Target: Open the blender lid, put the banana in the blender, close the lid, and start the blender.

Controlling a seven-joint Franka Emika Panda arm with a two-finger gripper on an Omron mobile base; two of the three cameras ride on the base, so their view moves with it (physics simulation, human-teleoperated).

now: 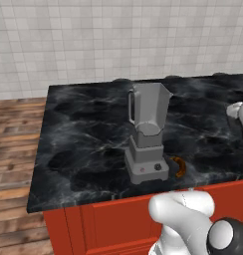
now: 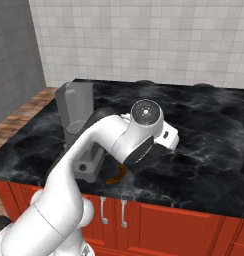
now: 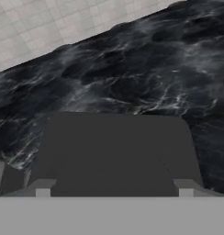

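One grey blender (image 1: 147, 134) is seen standing near the front edge of a black marbled table (image 1: 78, 139), its tall jar uncovered at the top and its handle turned to the left in the left base view. A red button (image 1: 142, 170) and a black knob (image 1: 158, 167) are carried on the front of its square base. The banana (image 1: 179, 167) is laid on the table just beside the base, on its right in that view, close to the table's front edge.

In the hand view, the end effector (image 3: 114, 188) is shown with its two tips spread wide. A flat dark lid (image 3: 116, 147) is stretched from one tip to the other, with the marbled table beyond it. The lid is pinched between the tips.

In the right base view, part of the blender's base and part of the banana (image 2: 116, 175) are hidden by the white arm (image 2: 101, 140), which is bent across in front of them, so that the jar alone is seen clear above it. A pale tiled wall (image 1: 118, 35) is set behind the table, red cabinets (image 2: 169, 225) are fitted below it, and a wooden floor (image 1: 16, 144) is laid to the left.
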